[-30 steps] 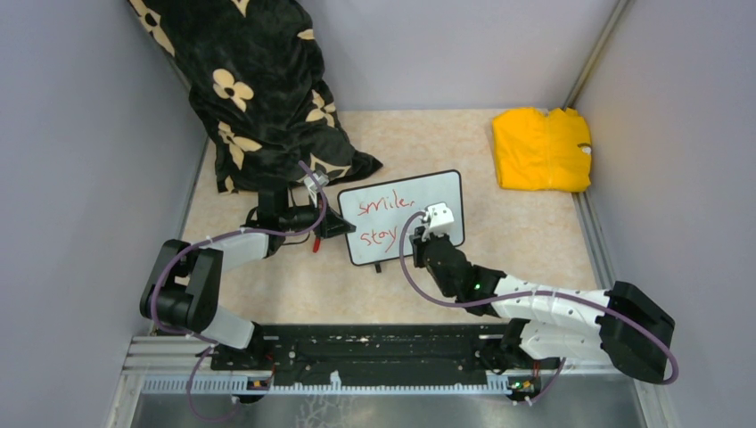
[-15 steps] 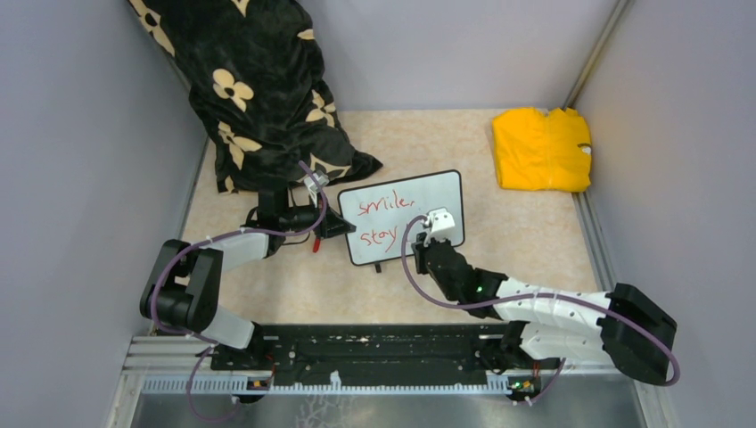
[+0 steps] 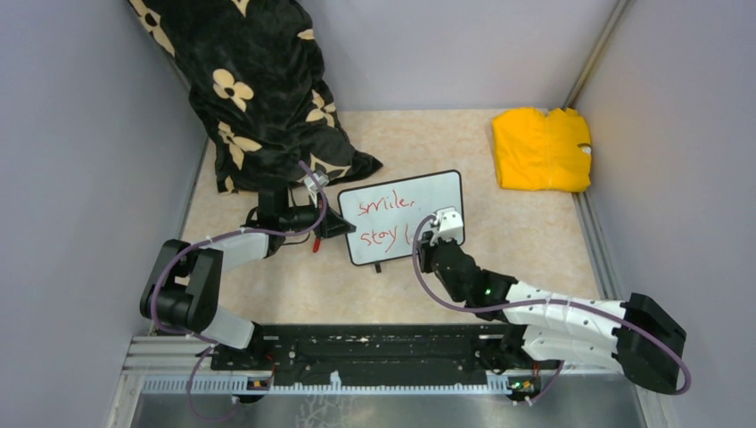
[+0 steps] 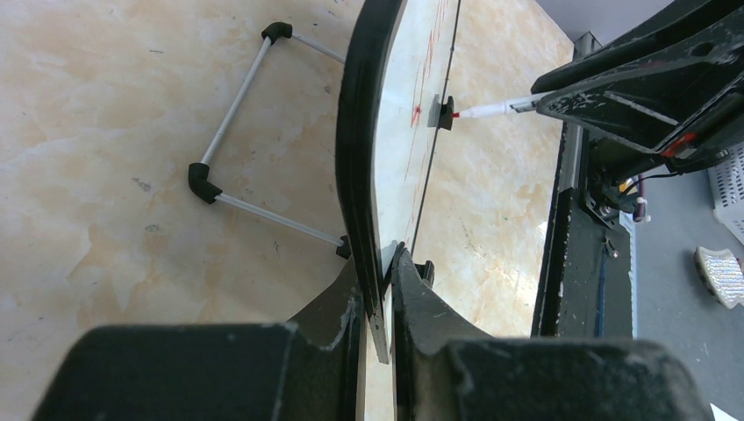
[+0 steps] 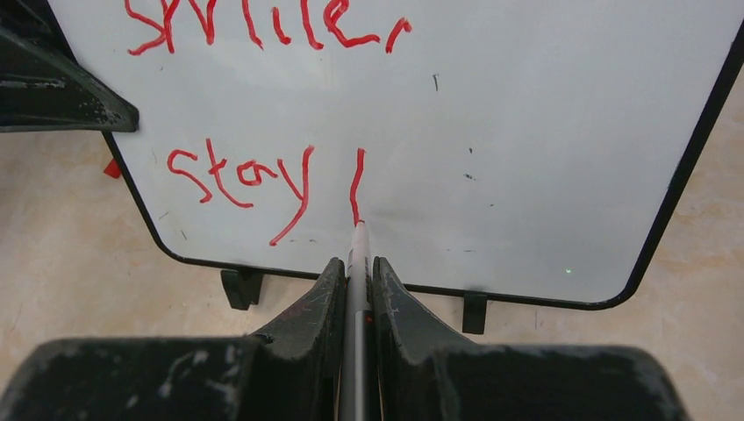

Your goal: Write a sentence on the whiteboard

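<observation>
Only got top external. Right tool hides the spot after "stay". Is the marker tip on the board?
Observer: Seems not. Right wrist shows the marker tip just off the whiteboard, in front of the bottom of one vertical stroke after "stay".
Operator: Grip?
Observer: Right tool is shut on the marker, barrel straight between its fingers.
Operator: Left side?
Observer: Left tool pinches the board's black frame edge, one finger on each face.

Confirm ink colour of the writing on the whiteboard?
Red. The sentence on the whiteboard shows best in the right wrist view.
</observation>
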{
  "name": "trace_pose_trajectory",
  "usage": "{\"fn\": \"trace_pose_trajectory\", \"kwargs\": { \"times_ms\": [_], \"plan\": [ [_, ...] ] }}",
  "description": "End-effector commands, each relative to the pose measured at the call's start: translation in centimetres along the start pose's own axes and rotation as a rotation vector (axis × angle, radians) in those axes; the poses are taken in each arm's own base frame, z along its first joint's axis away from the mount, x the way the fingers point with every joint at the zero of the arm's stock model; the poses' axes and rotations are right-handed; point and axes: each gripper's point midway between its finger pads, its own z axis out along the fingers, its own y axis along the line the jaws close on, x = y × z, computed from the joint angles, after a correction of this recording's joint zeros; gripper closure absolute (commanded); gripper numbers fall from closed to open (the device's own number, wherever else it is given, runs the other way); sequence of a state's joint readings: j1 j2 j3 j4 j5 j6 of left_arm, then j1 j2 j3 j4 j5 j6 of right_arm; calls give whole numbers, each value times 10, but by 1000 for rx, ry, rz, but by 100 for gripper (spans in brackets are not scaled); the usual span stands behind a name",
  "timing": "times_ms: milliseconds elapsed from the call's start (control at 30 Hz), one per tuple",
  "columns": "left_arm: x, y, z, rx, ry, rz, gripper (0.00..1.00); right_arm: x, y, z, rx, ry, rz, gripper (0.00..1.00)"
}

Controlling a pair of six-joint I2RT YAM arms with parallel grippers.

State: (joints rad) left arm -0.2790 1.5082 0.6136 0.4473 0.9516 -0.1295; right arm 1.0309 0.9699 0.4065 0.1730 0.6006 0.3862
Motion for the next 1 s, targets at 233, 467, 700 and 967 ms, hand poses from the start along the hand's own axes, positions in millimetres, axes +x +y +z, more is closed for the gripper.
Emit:
{"fn": "trace_pose_trajectory", "kwargs": {
  "times_ms": [233,467,700,967],
  "plan": [
    [39,30,2,-137,100,-5,100,-55,3,7,42,-144,60,100],
    [39,30,2,-136,100,-4,100,-57,5,11,48,-150,58,100],
    [39,30,2,-136,100,-4,100,-53,6,15,44,-136,51,100],
    [39,30,2,-137,101,-5,100,-45,18,19,-13,-102,53,100]
  ]
}}
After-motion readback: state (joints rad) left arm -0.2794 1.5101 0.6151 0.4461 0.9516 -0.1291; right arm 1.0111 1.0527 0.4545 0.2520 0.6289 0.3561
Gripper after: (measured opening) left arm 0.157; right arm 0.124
